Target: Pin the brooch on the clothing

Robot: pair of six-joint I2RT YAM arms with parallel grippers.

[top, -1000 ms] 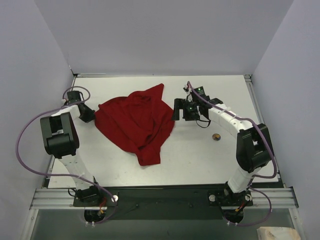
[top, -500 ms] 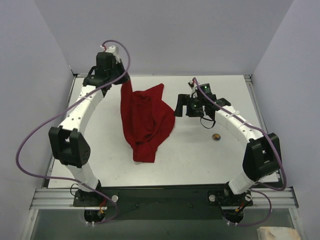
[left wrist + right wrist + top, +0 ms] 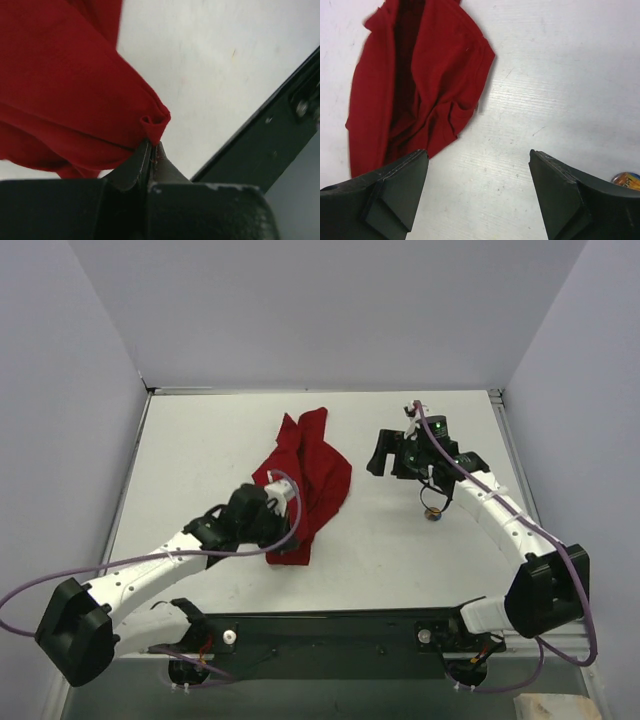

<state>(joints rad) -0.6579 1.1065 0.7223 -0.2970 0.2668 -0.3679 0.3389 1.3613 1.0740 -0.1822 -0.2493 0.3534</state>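
The red clothing (image 3: 315, 468) lies bunched in a narrow strip at the middle of the table. My left gripper (image 3: 279, 492) sits at its left edge; in the left wrist view this gripper (image 3: 152, 145) is shut on a small fold of the clothing (image 3: 65, 90). To the right of the cloth my right gripper (image 3: 386, 454) hovers; seen from its wrist, the right gripper (image 3: 477, 152) is open over bare table with nothing between its fingers. The clothing (image 3: 420, 85) shows at upper left there. The tiny brooch (image 3: 433, 514) rests on the table under the right arm, and the brooch (image 3: 626, 179) peeks out by the right finger.
The white table (image 3: 200, 440) is closed in by grey walls at the back and both sides. A black rail (image 3: 330, 625) runs along the near edge, and this rail (image 3: 265, 145) is close to the left gripper. Purple cables trail from both arms.
My left arm swung from the back left round to the near middle, still shut on the clothing, pulling it into a narrower bunch. The right gripper drifted right, still open.
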